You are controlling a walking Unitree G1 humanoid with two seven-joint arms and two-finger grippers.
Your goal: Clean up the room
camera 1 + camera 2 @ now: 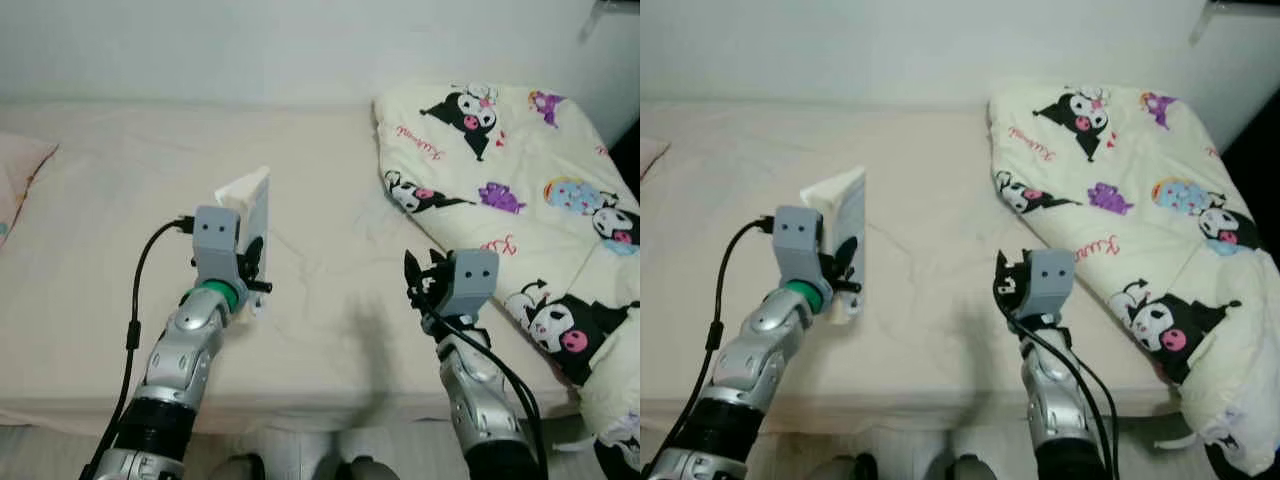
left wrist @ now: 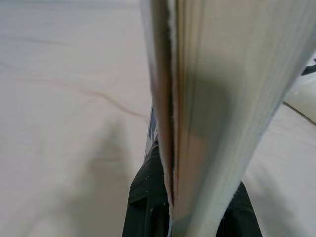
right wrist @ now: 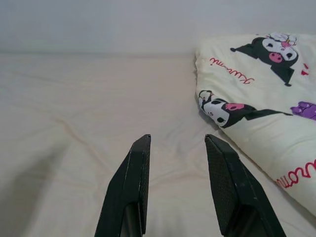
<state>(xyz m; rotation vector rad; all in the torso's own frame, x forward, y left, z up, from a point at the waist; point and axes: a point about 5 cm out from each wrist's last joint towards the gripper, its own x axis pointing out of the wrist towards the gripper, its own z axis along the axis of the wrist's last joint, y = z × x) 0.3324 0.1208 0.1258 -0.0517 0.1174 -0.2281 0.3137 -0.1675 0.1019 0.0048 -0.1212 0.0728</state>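
Cream sheet is covering one bed (image 1: 330, 300), which is spanning both eye views under a pale wall (image 1: 250, 45). One book (image 1: 248, 205) is standing upright above the sheet on the robot's left side, pale cover and page edges showing. The left gripper (image 1: 252, 268) is clamped on the book's lower part; in the left wrist view the page block (image 2: 217, 98) is running up between the two black fingers (image 2: 145, 197), one on each side of it. A black cable (image 1: 135, 320) is looping from the left wrist down along the silver arm.

One quilt (image 1: 520, 190) is lying bunched on the robot's right side of the bed, cream with black-and-white cartoon figures, a few purple ones and red script. Its near edge is hanging over the bed's front at the right. One corner of a pink pillow (image 1: 18, 175) is showing at the far left edge.

The right gripper (image 3: 177, 182) is hovering over bare sheet, just beside the quilt's edge but apart from it. Its two fingers (image 3: 131, 182) are standing apart with nothing between them, pointing toward the wall. Two grey feet (image 1: 300, 465) are showing below the bed's front edge.
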